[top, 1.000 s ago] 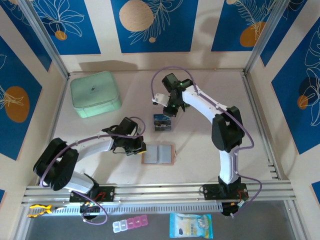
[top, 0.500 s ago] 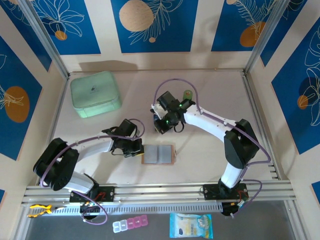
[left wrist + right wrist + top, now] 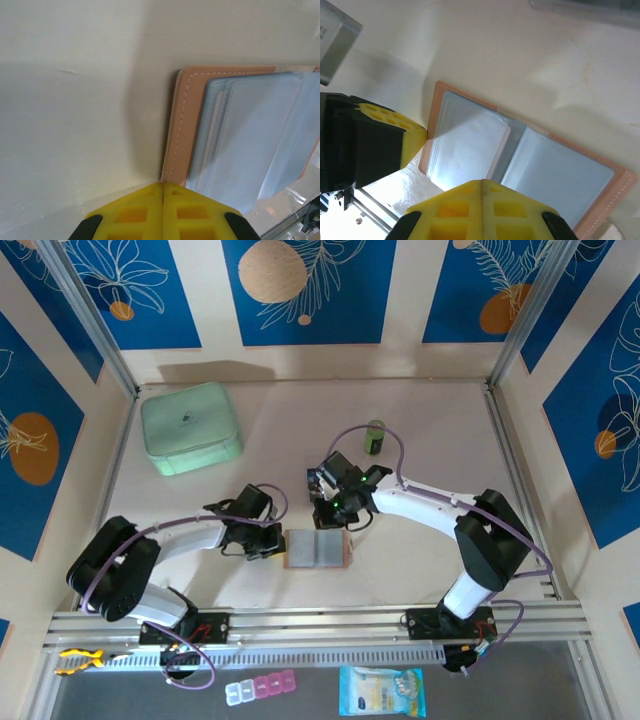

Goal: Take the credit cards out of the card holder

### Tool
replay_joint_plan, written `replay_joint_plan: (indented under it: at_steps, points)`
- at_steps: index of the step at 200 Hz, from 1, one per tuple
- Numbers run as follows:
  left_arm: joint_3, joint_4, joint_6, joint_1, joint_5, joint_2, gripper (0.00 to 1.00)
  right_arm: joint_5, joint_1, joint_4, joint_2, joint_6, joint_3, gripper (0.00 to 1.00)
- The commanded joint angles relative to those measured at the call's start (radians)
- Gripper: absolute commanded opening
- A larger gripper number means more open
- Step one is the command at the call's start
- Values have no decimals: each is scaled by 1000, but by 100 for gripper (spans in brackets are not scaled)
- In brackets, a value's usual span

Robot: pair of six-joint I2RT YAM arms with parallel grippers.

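One pinkish-tan leather folding card holder [image 3: 317, 549], which lay open and flat.
Judged light, floppy, its sleeves [image 3: 467, 150] slick; stitched border [image 3: 182, 125] the best hold. Closed left gripper [image 3: 163, 186] touched its 9 o'clock edge; closed right gripper [image 3: 482, 182] hung over 12 o'clock.

Mint case [image 3: 190, 428] back left; green bottle [image 3: 375, 436] back ctr.

Bright, even overhead light throws soft shadows on the table [image 3: 440, 430]; wrist views are slightly blurred.
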Motion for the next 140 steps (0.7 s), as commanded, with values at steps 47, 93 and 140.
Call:
replay_joint_plan:
  at_steps: [47, 93, 140]
  points:
    - [-11, 31, -27, 4, 26, -26, 0, -139, 47, 129, 21, 123, -54, 3]
    - [8, 31, -30, 5, 32, -30, 0, -145, 73, 147, 61, 154, -48, 8]
    - [2, 85, -28, 3, 66, 21, 0, -142, 84, 160, 84, 176, -56, 15]
